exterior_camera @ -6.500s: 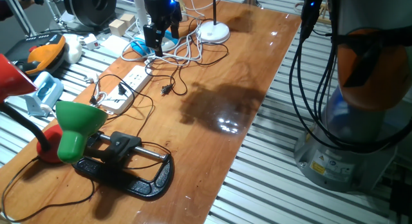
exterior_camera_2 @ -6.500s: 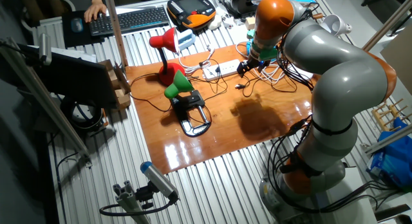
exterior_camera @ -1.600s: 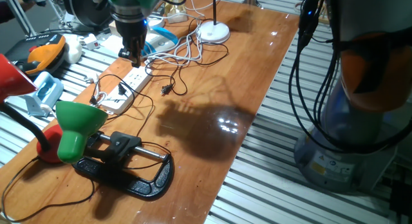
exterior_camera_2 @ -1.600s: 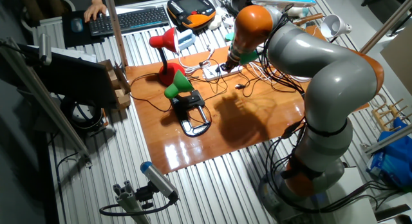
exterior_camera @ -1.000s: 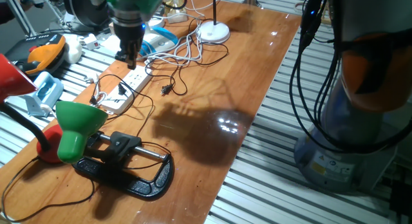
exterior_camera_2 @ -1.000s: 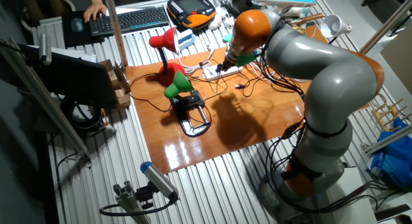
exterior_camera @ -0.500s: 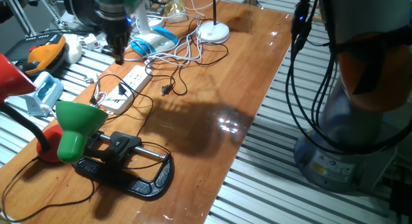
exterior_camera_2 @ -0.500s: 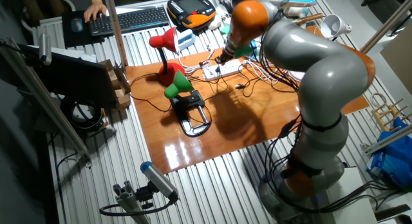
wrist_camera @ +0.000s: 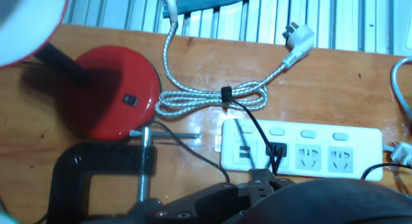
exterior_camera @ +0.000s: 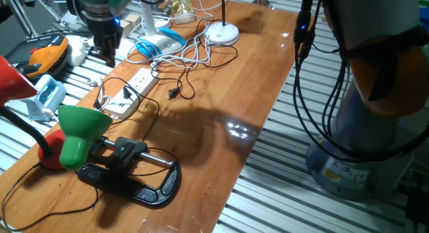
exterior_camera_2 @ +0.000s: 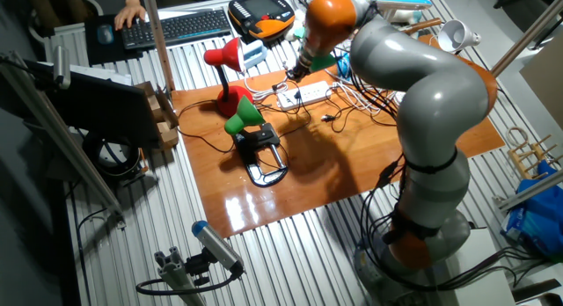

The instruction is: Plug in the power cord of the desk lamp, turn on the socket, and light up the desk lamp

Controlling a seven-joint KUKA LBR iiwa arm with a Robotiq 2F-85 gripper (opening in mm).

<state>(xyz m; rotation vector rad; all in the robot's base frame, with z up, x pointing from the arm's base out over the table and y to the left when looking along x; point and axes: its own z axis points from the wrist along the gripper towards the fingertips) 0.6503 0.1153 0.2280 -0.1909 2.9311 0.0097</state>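
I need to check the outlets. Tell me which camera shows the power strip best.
The hand view: the power strip faces the camera, outlets, switches and a black plug all distinct. One fixed view shows it slanted and crossed by cables; the other fixed view shows it small, beside the arm.

Across the frames the dark two-finger claw (exterior_camera: 107,51) travels from the far end of the glossy wooden tabletop (exterior_camera: 221,92), by the round white lamp base (exterior_camera: 222,33), leftward along the long white power strip (exterior_camera: 132,90). It passes over the strip's far end and now hangs near the tabletop's left edge, still above the wood. In the other fixed view the orange-and-grey arm (exterior_camera_2: 387,51) swings the same way, and its shadow on the wood slides left with it.
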